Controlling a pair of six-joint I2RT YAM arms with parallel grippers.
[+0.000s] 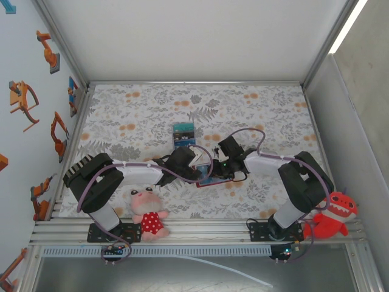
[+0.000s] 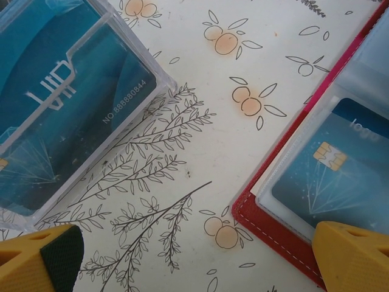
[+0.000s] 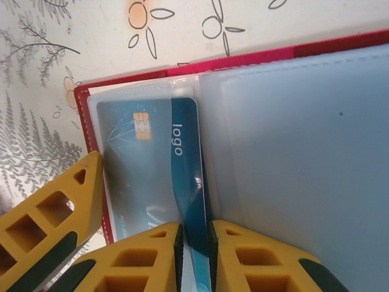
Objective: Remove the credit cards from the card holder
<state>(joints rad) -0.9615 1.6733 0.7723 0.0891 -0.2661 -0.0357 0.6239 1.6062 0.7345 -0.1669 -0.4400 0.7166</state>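
Step in hand: extraction of a credit card [image 3: 182, 152] from the card holder [image 3: 243, 61]. My right gripper [image 3: 194, 249] is part open around the card's teal edge, which sits between the pads. My left gripper [image 2: 194, 261] stands wide, its right finger at the holder's red border. Next move, as I judge it: close on the card's edge, then draw straight back toward my wrist, with the holder pinned.

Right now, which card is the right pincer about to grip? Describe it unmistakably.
Near the middle of the floral table lies the open red card holder. The right pincer stands part open over the teal credit card in its clear pocket; a gold chip and the word "logo" separate it from the VIP card outside.
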